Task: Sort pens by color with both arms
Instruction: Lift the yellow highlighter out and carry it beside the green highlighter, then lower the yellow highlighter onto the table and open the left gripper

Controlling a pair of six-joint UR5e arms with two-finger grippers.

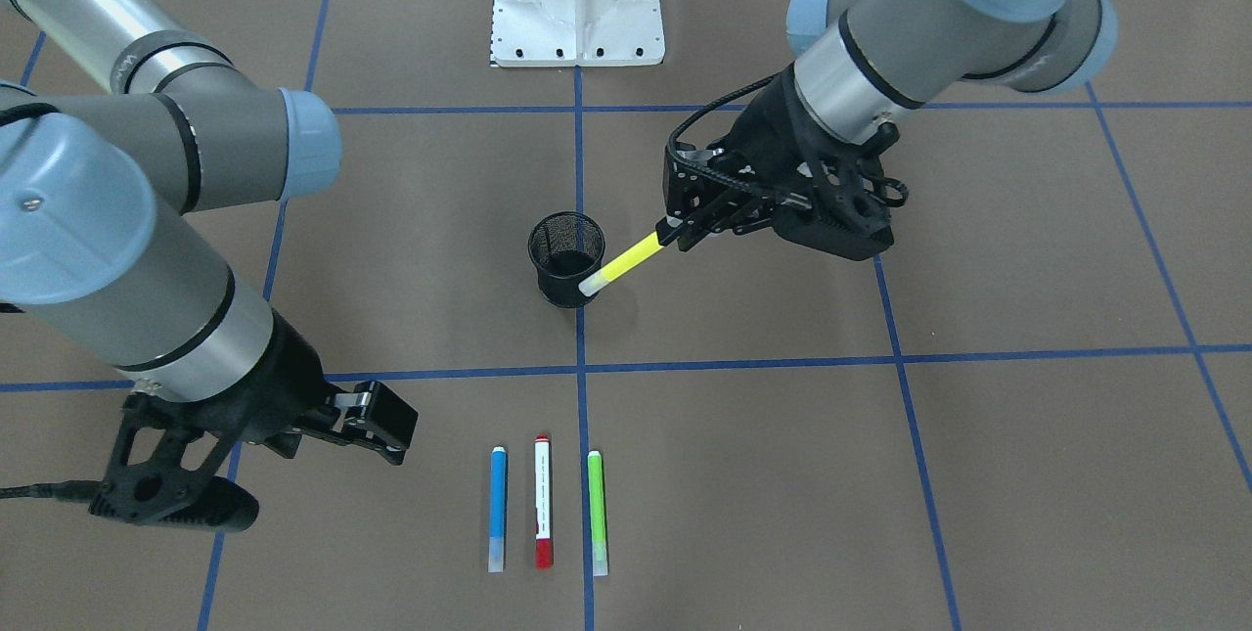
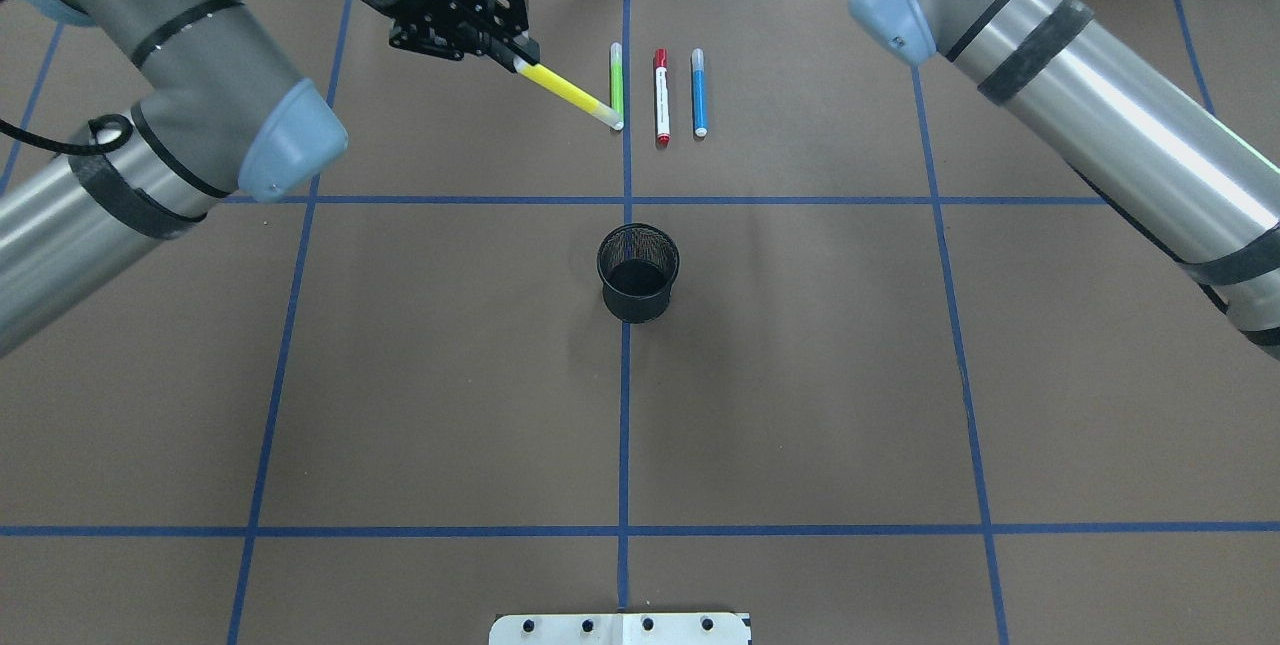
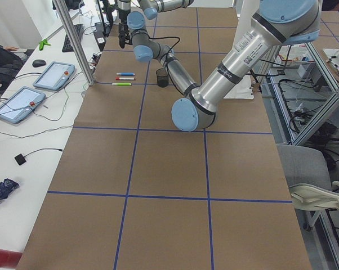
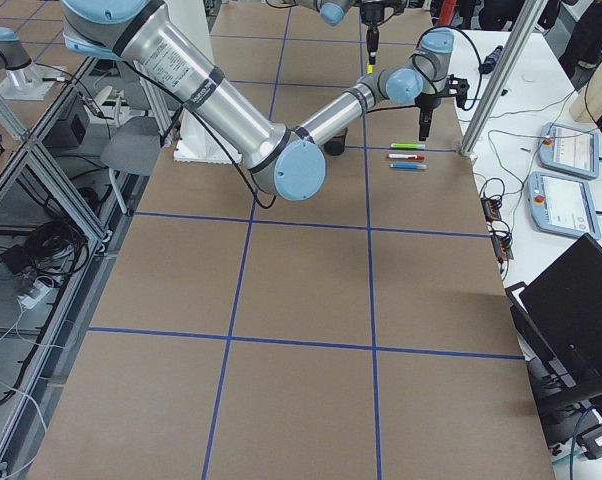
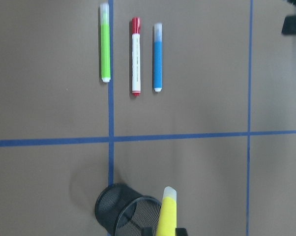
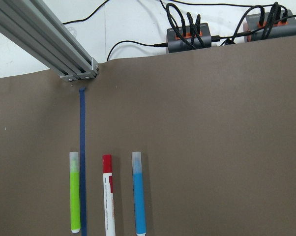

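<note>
L hand w/ yellow pen, pale tip outward.

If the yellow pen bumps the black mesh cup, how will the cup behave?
The cup is mesh and looks empty, so it is probably light and may slide. It stands upright, narrower at the base, so a knock near the rim might tip it.

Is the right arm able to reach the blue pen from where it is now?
Probably yes: the right gripper hangs beside the blue pen, nearest in the row, nothing between them.
</note>
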